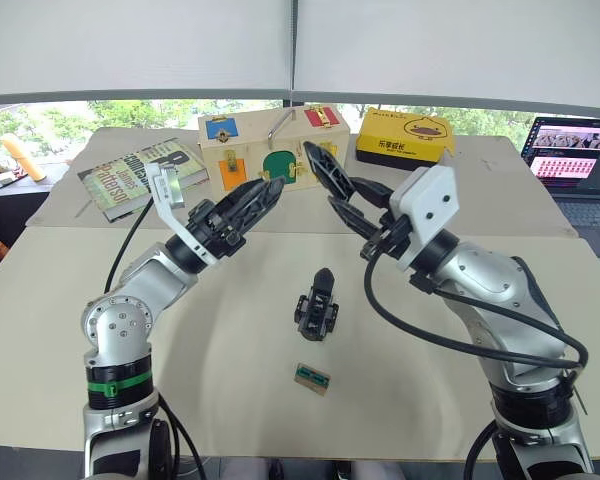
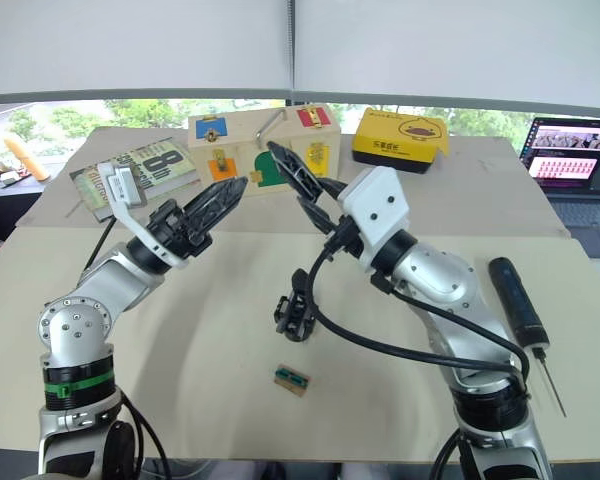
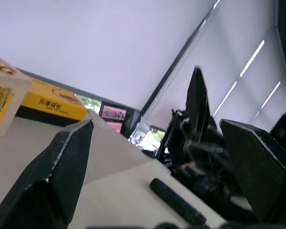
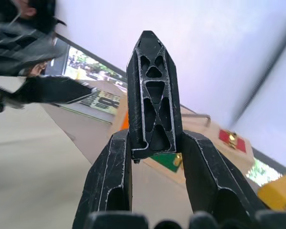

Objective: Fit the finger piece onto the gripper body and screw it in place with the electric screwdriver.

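Observation:
My right gripper [image 4: 155, 138] is shut on the finger piece [image 4: 154, 90], a black ribbed wedge sticking out past its fingers [image 4: 107, 181]. It is held up in the air above the table's middle, pointing toward the back [image 1: 325, 168]. The gripper body [image 1: 318, 305], a chunky black block with a pointed finger, lies on the table below and between both arms. My left gripper [image 1: 260, 195] hovers open and empty to the left of the piece, its fingers [image 3: 57, 171] wide apart. The electric screwdriver [image 2: 520, 300] lies on the table to the right of my right arm.
A small green-topped block [image 1: 312, 378] lies in front of the gripper body. At the back stand a wooden latch box [image 1: 270, 150], a yellow box [image 1: 405, 135] and a book [image 1: 140, 175]. A laptop [image 1: 570, 150] sits at the far right.

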You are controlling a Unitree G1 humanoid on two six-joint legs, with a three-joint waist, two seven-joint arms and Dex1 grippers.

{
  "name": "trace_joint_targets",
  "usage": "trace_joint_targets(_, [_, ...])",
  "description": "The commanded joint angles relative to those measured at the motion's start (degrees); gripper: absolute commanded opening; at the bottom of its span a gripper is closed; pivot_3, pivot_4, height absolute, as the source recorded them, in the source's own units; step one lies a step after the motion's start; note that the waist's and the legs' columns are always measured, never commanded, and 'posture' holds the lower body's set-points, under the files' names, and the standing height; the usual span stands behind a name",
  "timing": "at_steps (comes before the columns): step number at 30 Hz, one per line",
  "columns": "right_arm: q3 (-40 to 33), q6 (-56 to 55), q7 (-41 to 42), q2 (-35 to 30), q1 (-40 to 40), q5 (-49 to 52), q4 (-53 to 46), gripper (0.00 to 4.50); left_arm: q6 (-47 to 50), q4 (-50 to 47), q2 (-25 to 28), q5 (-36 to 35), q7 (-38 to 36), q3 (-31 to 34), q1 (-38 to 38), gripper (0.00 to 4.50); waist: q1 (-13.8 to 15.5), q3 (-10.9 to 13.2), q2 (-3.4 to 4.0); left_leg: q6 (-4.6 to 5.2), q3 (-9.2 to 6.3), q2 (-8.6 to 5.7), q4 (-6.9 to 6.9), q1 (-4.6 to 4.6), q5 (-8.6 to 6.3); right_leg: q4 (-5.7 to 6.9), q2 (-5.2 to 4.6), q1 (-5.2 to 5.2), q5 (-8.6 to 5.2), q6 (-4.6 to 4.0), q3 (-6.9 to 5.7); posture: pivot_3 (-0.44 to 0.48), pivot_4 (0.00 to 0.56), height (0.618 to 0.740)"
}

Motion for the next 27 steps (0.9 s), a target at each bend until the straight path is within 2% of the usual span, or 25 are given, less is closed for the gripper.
trace_joint_targets(1, [1.47, -5.09, 1.52, 1.02, -2.25, -2.25, 1.88, 1.09, -1.54, -2.29, -3.24, -2.34, 4.07, -0.51, -1.66, 4.5, -0.22, 0.0, 0.0, 0.0, 0.01, 0.0, 0.0, 0.01, 0.0, 0.0, 0.01, 0.0, 0.0, 0.01, 0.01, 0.0, 0.15, 0.74])
trace_joint_targets(15, [3.56, -7.73, 3.51, 2.76, -2.08, -6.04, 3.8, 1.09, -2.66, -1.16, -7.64, -4.79, 7.12, -2.29, -2.13, 4.5, -0.31, 0.0, -0.01, -0.11, 0.01, 0.05, -0.07, 0.04, 0.07, -0.01, 0.09, -0.02, 0.0, -0.06, 0.01, 0.0, 0.15, 0.74])
trace_joint_targets(18, [3.62, -7.78, 3.88, 2.99, -1.9, -6.46, 3.67, 1.09, -3.05, -0.92, -8.37, -4.54, 7.24, -2.92, -2.05, 3.68, -0.34, 0.0, -0.01, -0.11, 0.01, 0.05, -0.07, 0.04, 0.07, -0.01, 0.09, -0.02, 0.0, -0.06, 0.01, 0.0, 0.15, 0.74])
trace_joint_targets(21, [3.66, -7.72, 4.09, 3.2, -1.82, -6.67, 3.6, 1.09, -3.73, -0.7, -8.95, -4.26, 7.65, -3.02, -2.0, 2.37, -0.36, 0.0, -0.01, -0.11, 0.01, 0.06, -0.08, 0.04, 0.07, -0.02, 0.12, -0.02, 0.0, -0.06, 0.01, 0.0, 0.15, 0.74])
trace_joint_targets(22, [3.65, -7.61, 4.1, 3.23, -1.76, -6.69, 3.52, 1.09, -4.13, -0.61, -9.14, -4.07, 7.59, -2.95, -1.98, 1.75, -0.36, 0.0, -0.01, -0.11, 0.01, 0.07, -0.08, 0.05, 0.07, -0.02, 0.12, -0.02, 0.0, -0.06, 0.02, 0.0, 0.15, 0.74])
trace_joint_targets(23, [3.65, -7.56, 4.1, 3.24, -1.67, -6.73, 3.46, 1.09, -4.35, -0.52, -9.22, -3.99, 7.6, -2.89, -1.94, 1.44, -0.36, 0.0, -0.01, -0.11, 0.01, 0.06, -0.08, 0.05, 0.07, -0.03, 0.12, -0.02, 0.0, -0.06, 0.02, 0.0, 0.15, 0.74])
trace_joint_targets(26, [3.56, -7.11, 4.17, 3.15, -1.16, -6.68, 2.98, 1.09, -5.69, -0.74, -9.61, -3.7, 7.5, -2.61, -1.74, 0.04, -0.34, 0.0, -0.01, -0.11, 0.01, 0.06, -0.08, 0.05, 0.07, -0.03, 0.12, -0.02, 0.0, -0.06, 0.02, 0.0, 0.15, 0.74])
trace_joint_targets(27, [3.53, -6.7, 4.54, 3.14, -0.87, -6.28, 2.75, 1.09, -6.34, -0.82, -9.89, -3.71, 7.45, -2.3, -1.76, 0.0, -0.29, 0.0, -0.01, -0.11, 0.01, 0.06, -0.08, 0.05, 0.07, -0.03, 0.11, -0.02, 0.0, -0.06, 0.02, 0.0, 0.15, 0.74])
